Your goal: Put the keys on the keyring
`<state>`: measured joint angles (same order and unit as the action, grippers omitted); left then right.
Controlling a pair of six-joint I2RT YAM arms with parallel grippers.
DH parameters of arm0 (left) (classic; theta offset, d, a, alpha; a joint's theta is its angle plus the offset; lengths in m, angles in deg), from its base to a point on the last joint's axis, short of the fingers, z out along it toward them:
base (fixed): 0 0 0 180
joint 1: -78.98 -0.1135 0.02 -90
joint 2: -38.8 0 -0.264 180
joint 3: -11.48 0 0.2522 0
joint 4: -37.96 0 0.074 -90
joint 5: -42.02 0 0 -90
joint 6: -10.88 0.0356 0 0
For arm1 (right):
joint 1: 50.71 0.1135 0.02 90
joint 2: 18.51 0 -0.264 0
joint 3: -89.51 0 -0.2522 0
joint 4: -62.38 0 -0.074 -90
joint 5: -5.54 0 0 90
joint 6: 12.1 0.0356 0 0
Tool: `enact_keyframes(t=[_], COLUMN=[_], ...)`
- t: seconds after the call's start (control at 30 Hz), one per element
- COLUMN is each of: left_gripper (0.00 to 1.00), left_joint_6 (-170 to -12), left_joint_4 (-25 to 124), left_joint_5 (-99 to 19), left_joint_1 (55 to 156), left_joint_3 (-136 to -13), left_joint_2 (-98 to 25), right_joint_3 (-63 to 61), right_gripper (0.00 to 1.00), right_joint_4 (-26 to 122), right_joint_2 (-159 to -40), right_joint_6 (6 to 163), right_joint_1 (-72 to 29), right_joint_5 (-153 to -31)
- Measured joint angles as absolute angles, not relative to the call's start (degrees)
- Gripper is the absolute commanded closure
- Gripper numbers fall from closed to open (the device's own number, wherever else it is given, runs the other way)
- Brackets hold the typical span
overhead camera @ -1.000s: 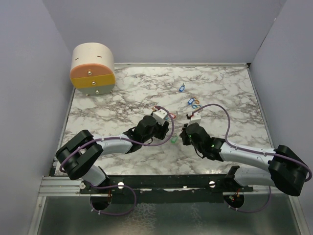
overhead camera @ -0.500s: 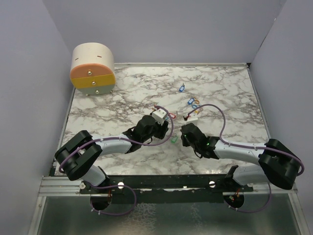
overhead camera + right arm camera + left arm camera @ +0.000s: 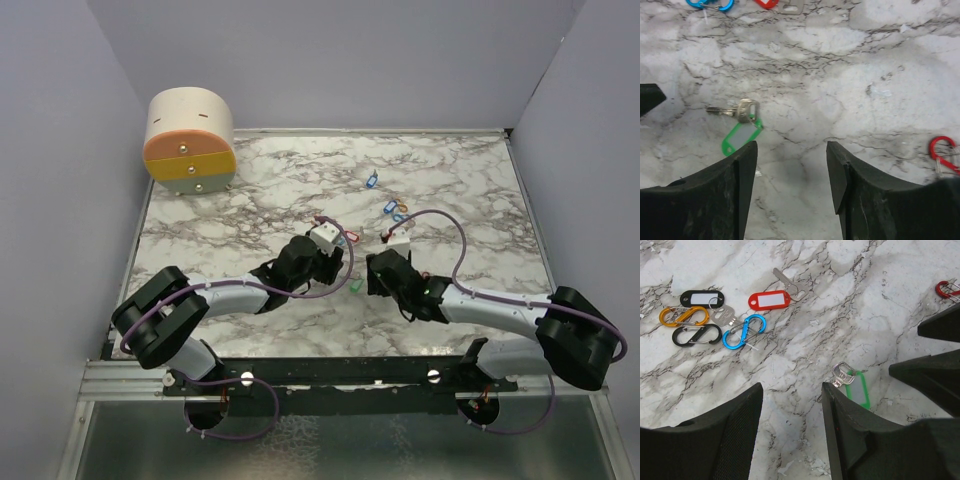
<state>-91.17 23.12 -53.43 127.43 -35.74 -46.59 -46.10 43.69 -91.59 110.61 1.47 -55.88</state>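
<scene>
A green key (image 3: pixel 856 388) with a metal key on its ring lies flat on the marble just right of my left gripper (image 3: pixel 791 387), which is open and empty. In the right wrist view the same green key (image 3: pixel 741 136) lies just beyond the left fingertip of my right gripper (image 3: pixel 790 145), also open and empty. A red key (image 3: pixel 769 300) and a black key (image 3: pixel 702 298) lie farther off among orange (image 3: pixel 684 316), black (image 3: pixel 696 334) and blue (image 3: pixel 743 331) carabiner keyrings. From above, both grippers (image 3: pixel 340 262) (image 3: pixel 372 268) flank the green key (image 3: pixel 355 285).
A red carabiner (image 3: pixel 943 151) lies to the right of my right gripper. More small blue pieces (image 3: pixel 372 181) lie farther back on the table. A round cream and orange drawer unit (image 3: pixel 190 140) stands at the back left corner. Purple walls close in the table.
My right gripper has gone from shut to open and shifted slightly left. The green key stays on the table. The left arm has not moved.
</scene>
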Motion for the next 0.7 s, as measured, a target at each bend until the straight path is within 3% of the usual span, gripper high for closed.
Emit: enact_keyframes(t=[0.13, 0.5, 0.7], left_gripper=[0.47, 0.44, 0.44], left_joint_6=[-91.17, -92.14, -92.70], left_joint_4=[23.19, 23.16, 23.16], left_joint_5=[-53.43, -53.32, -53.28], left_joint_1=[127.43, 127.43, 127.43], left_joint_3=[-35.56, -35.56, -35.58], left_joint_2=[-46.59, -46.59, -46.59], right_joint_3=[-43.95, -44.04, -45.57], right_gripper=[0.12, 0.10, 0.10], right_joint_4=[38.90, 34.90, 34.95], right_joint_2=[-91.59, -89.14, -84.38], right_joint_6=[113.61, 116.56, 115.73], right_joint_1=[1.45, -4.60, -13.43], right_joint_5=[-52.08, -50.50, -53.76])
